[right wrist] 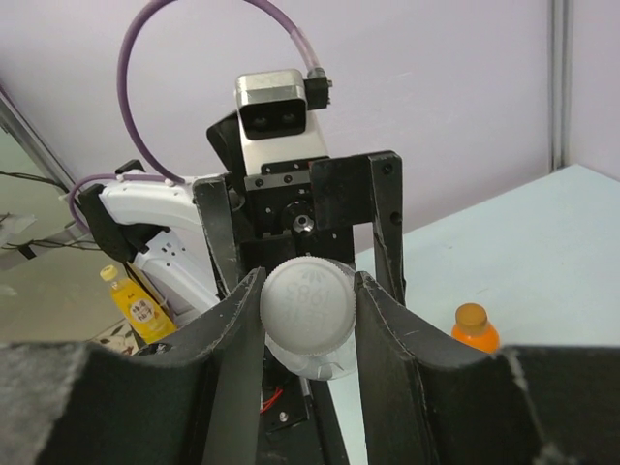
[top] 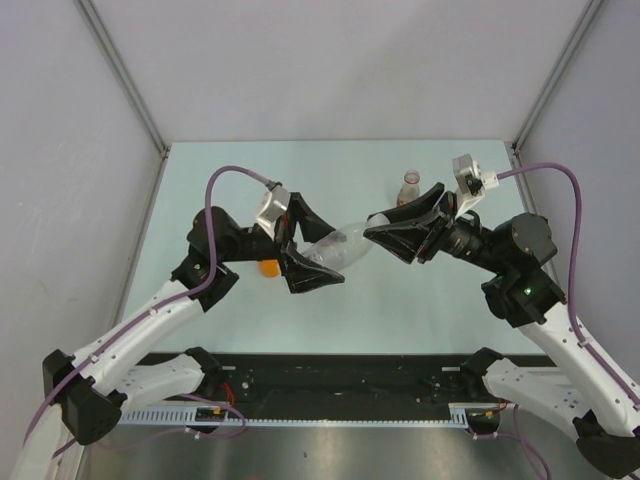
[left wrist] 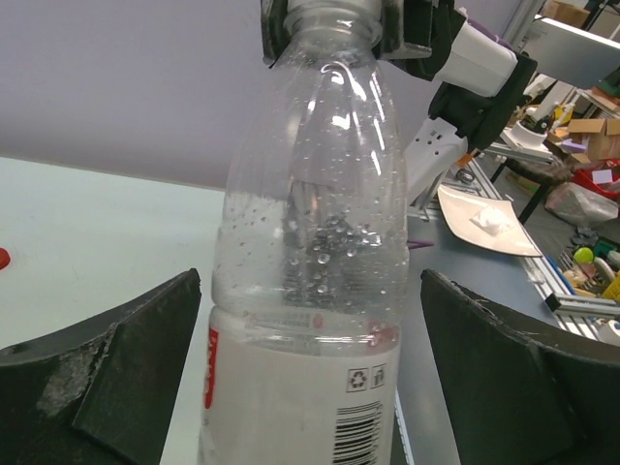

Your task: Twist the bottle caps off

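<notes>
My left gripper (top: 308,248) stands wide, its fingers off the clear bottle (left wrist: 310,242), which lies tilted between the two. My right gripper (top: 388,228) pinches its white cap (right wrist: 308,308). Risk: hanging by that cap alone, the bottle could sag, drop, or spin instead of unscrewing. All three views show the pinch; only the overhead view shows the red-capped bottle (top: 408,186) beyond.

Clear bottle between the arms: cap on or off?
On. The white cap sits on the neck of the clear bottle, clamped by the right end effector; how far it is unscrewed, cannot tell.
</notes>
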### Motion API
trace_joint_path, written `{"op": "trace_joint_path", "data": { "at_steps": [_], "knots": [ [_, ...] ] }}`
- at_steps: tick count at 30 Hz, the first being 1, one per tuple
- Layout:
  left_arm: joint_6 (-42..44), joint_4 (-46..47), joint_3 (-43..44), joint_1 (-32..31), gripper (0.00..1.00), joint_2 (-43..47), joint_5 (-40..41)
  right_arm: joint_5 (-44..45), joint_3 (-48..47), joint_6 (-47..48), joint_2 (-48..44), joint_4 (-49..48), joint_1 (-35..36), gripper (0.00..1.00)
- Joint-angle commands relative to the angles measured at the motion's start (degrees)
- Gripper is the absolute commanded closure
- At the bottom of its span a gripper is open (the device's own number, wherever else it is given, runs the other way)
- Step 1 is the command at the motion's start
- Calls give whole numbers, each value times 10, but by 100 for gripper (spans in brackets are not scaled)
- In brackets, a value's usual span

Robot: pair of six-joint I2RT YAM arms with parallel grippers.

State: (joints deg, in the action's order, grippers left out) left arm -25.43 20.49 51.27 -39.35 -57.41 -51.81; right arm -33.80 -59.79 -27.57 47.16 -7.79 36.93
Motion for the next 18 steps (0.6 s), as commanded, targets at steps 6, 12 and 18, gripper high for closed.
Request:
{"op": "trace_joint_path", "data": {
  "at_steps": [6,12,18],
  "knots": [
    [33,-6,-5,3,1,2,7,-8,-2,-26,0,-68,25,100],
    [32,3,-7,2,19,-7,-7,-12,-2,-31,3,-69,30,100],
    [35,5,-11,2,28,-5,-7,-6,-2,-25,3,-62,35,100]
  ]
}}
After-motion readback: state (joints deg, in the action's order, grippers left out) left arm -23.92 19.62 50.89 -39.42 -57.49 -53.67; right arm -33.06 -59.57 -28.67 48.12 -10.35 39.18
